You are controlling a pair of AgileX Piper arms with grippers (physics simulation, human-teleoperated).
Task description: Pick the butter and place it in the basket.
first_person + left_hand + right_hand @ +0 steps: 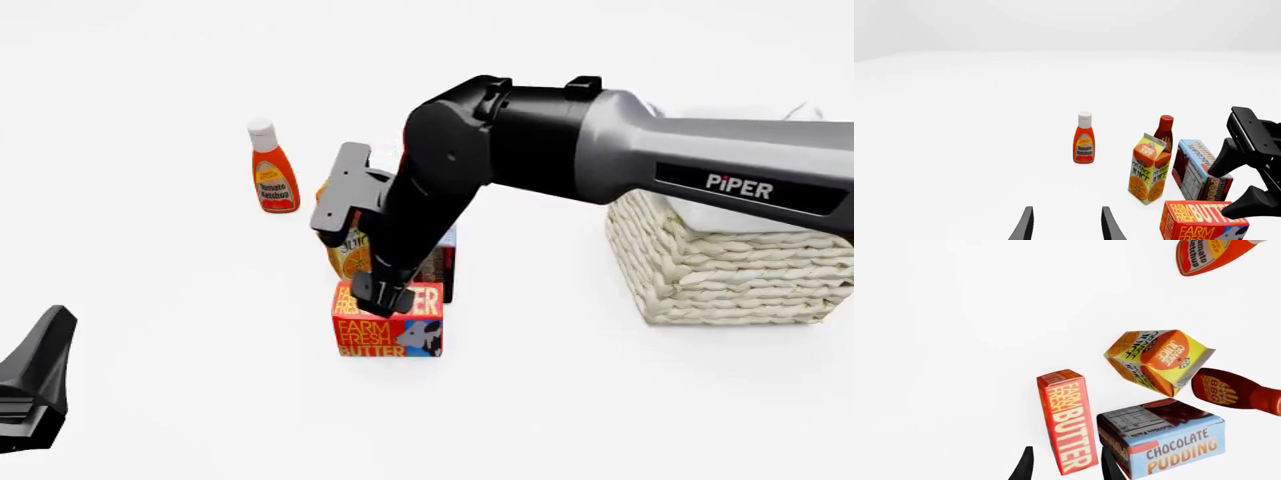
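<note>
The butter [388,323] is a red-orange box standing on the table in front of the other groceries. My right gripper [382,296] reaches in from the right and hangs open right over it. In the right wrist view the butter [1067,425] stands between the two fingertips, with a gap on each side. The basket [727,265], cream wicker with white lining, stands to the right, partly behind my right arm. Low at the left, well away from the butter, is my left gripper [34,395]. In its own view the left gripper [1067,225] is open and holds nothing.
Just behind the butter stand an orange juice carton [347,255] and a chocolate pudding box [1167,445]. A dark BBQ sauce bottle [1234,390] is behind those. A ketchup bottle [274,170] stands apart at the far left.
</note>
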